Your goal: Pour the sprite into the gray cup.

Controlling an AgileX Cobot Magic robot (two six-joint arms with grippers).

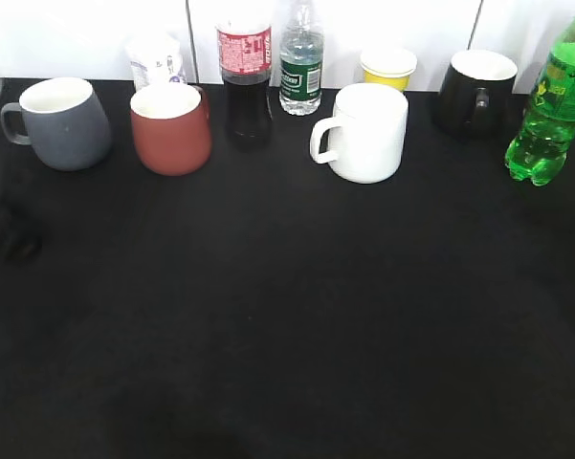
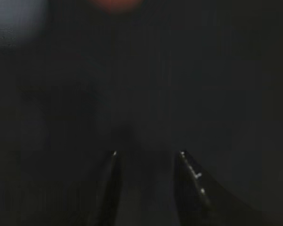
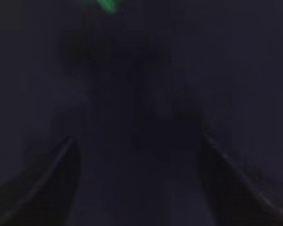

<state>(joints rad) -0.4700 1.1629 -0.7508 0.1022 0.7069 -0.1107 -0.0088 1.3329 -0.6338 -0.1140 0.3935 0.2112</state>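
The sprite [image 1: 547, 105] stood upright at the table's [image 1: 287, 316] far right edge, the gray cup [image 1: 62, 122] far left. Left gripper [image 2: 148, 188] and right gripper [image 3: 139, 179] gaped empty.

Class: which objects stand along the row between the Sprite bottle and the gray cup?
The sprite is far right, the gray cup far left. Between them: black mug, white mug, cola bottle, red mug.
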